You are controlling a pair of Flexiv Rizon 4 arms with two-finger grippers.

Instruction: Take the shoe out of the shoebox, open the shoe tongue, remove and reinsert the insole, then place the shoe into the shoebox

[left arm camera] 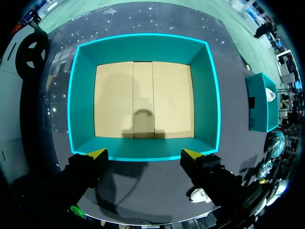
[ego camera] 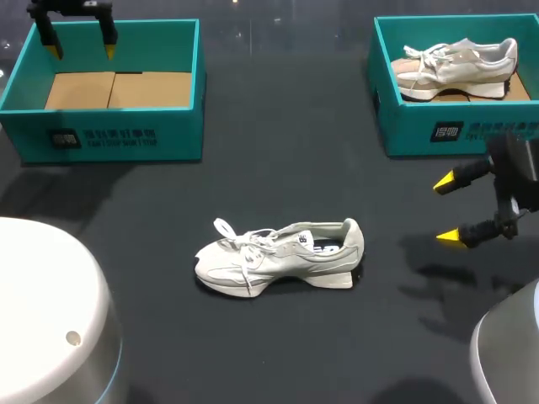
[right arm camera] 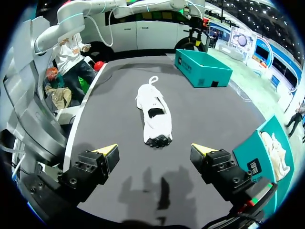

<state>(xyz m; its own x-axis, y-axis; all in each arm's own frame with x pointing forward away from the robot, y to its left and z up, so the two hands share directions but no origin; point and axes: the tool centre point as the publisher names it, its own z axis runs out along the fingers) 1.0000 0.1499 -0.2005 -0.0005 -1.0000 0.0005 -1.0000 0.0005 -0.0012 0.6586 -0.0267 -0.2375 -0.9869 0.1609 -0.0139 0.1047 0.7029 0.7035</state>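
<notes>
The shoe (ego camera: pixel 282 255) is out of its box and sits on its sole in the middle of the dark worktop (ego camera: pixel 278 168), so we think the first step is done. It is not back in a box yet, so the last step is left. We cannot tell whether the tongue has been pulled open, or whether the insole has been out and back in; the mouth of the shoe just looks dark. No tool is touching the shoe. Our left tool (left arm camera: pixel 144 155) hangs over the empty box (ego camera: pixel 101 135) at the far left, fingers spread wide with nothing in them. Our right tool (right arm camera: pixel 154 150) is at the right side, near the heel of the shoe but apart from it, with its fingers also spread and nothing in them. Now we count. There are two shoes: the one on the worktop and the other shoe (ego camera: pixel 459 66), which lies inside the second box (ego camera: pixel 404 126) at the far right. There are two green boxes and two tools.
</notes>
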